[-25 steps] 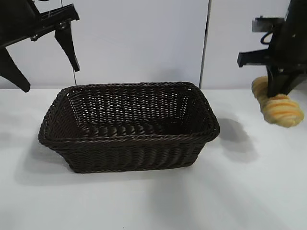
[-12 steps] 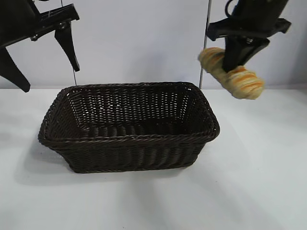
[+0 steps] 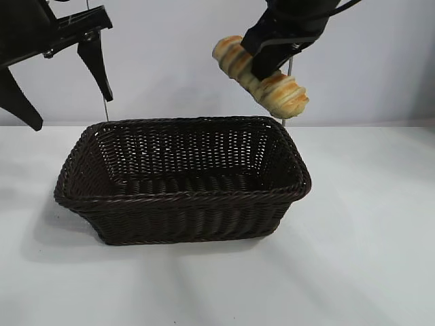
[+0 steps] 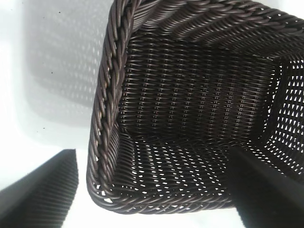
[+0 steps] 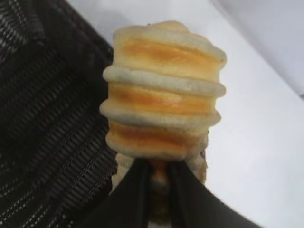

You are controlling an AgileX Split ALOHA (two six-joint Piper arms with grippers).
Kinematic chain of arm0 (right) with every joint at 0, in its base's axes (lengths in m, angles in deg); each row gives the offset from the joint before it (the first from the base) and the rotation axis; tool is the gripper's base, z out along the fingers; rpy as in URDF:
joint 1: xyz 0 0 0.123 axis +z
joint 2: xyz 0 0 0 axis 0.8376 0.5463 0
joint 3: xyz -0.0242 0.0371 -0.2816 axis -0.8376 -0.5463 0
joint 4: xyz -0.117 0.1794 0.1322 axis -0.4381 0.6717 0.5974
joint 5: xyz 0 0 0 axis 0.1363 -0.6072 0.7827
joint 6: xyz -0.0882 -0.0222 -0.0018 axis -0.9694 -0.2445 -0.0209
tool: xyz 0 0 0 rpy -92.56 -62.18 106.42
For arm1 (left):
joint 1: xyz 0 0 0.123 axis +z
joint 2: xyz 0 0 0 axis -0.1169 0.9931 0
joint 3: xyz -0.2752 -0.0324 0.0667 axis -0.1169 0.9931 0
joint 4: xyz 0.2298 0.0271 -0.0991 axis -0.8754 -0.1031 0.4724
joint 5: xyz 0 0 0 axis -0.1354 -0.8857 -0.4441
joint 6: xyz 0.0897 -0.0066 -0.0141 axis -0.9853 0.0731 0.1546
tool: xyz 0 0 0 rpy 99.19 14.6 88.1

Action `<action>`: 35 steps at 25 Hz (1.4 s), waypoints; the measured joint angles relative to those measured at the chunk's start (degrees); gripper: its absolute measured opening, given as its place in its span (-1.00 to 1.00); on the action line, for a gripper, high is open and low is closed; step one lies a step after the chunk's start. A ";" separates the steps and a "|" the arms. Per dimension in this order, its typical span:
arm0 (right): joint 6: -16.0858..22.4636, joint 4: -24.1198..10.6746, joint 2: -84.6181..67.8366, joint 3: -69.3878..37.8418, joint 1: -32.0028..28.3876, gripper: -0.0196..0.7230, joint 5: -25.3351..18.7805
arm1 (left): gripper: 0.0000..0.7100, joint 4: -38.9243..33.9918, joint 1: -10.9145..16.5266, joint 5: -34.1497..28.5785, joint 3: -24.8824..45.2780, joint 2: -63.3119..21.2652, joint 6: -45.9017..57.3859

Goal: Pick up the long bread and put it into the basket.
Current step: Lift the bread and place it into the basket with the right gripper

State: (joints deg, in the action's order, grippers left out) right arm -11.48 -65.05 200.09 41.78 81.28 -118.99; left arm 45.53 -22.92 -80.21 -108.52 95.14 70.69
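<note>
White tabletop under the basket (image 3: 182, 178), right end effector (image 3: 266, 64) clamped on the long bread (image 3: 262, 78), arm cropped above.

I can read no writing, label, brand, number or sign anywhere here, not on anything I carry nor on anything on the table.

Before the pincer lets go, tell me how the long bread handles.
The long bread juts from both sides of the right pincer without drooping, so it is probably fairly stiff and light. Its rounded, ridged body may roll a little once it lands in the basket.
</note>
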 joint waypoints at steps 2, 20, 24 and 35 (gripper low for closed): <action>-0.82 0.35 1.23 0.00 1.56 -0.76 0.77 | 0.73 0.00 0.00 0.00 0.00 0.00 0.00; -5.04 0.41 10.83 0.00 6.59 -0.76 7.41 | 0.73 0.00 0.00 0.00 0.00 0.00 0.00; -5.09 0.41 10.83 0.00 6.59 -0.74 7.41 | 0.73 0.00 0.00 0.00 0.00 0.00 0.00; -3.16 0.00 10.02 0.00 6.74 0.54 6.70 | 0.73 0.00 0.00 0.00 0.00 0.00 0.00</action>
State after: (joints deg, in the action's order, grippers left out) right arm -14.64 -65.05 210.11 41.78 88.02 -112.29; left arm 45.53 -22.92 -80.21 -108.52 95.14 70.69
